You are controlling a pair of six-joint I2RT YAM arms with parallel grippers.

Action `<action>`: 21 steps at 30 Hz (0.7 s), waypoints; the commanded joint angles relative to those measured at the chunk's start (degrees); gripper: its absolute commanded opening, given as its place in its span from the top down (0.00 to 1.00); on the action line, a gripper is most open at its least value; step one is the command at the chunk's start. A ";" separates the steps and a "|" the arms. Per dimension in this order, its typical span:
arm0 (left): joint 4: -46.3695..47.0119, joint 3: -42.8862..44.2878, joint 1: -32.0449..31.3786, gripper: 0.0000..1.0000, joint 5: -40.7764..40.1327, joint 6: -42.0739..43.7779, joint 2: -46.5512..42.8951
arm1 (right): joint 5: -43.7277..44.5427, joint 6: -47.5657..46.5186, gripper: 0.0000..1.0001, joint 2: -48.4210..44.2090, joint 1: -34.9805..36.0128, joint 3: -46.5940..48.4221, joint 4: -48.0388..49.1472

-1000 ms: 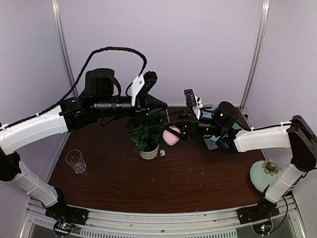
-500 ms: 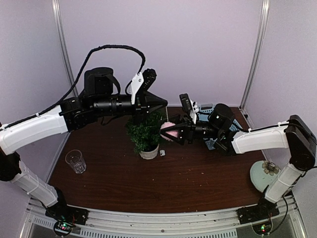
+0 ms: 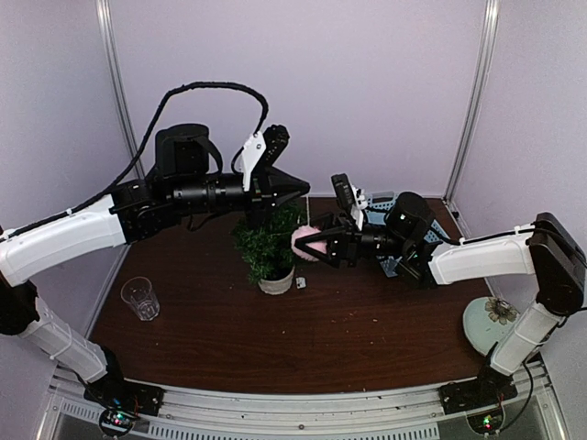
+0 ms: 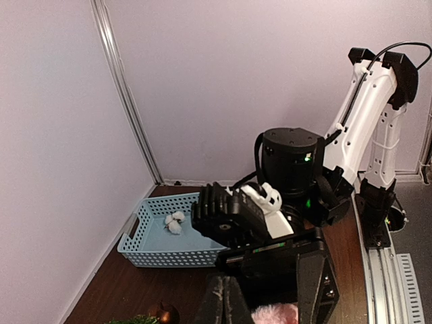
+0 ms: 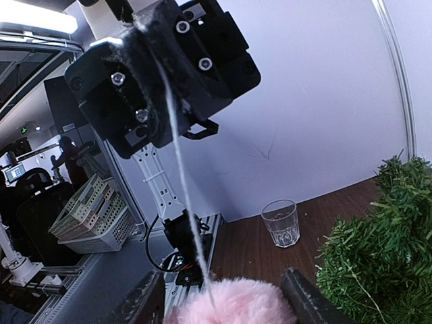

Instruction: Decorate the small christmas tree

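Observation:
The small christmas tree (image 3: 269, 242) stands in a white pot (image 3: 276, 282) at mid-table; its sprigs show in the right wrist view (image 5: 378, 236). My right gripper (image 3: 315, 244) is part open around a fluffy pink pom-pom (image 3: 304, 242) right beside the tree's upper right side; the pom-pom (image 5: 226, 307) fills the space between the fingers (image 5: 307, 297). A thin white string (image 5: 185, 202) runs up from the pom-pom to my left gripper (image 5: 145, 88). My left gripper (image 3: 298, 190) is shut on that string above the tree. The shut fingers also show in the left wrist view (image 4: 228, 290).
A light-blue basket (image 4: 145, 239) holding white pom-poms (image 4: 174, 221) sits at the back right, partly behind the right arm (image 3: 477, 257). A clear glass (image 3: 139, 298) stands at the left. A bronze ball (image 4: 164, 312) hangs by the tree. A pale plate (image 3: 491, 321) lies at the right edge.
My right gripper has partly closed around the pink pom-pom. The left arm has barely moved.

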 commanded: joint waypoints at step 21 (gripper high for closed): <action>2.76 -0.92 -0.17 1.00 -2.62 0.66 -3.15 | 0.21 -1.69 0.62 0.74 0.14 0.20 -0.56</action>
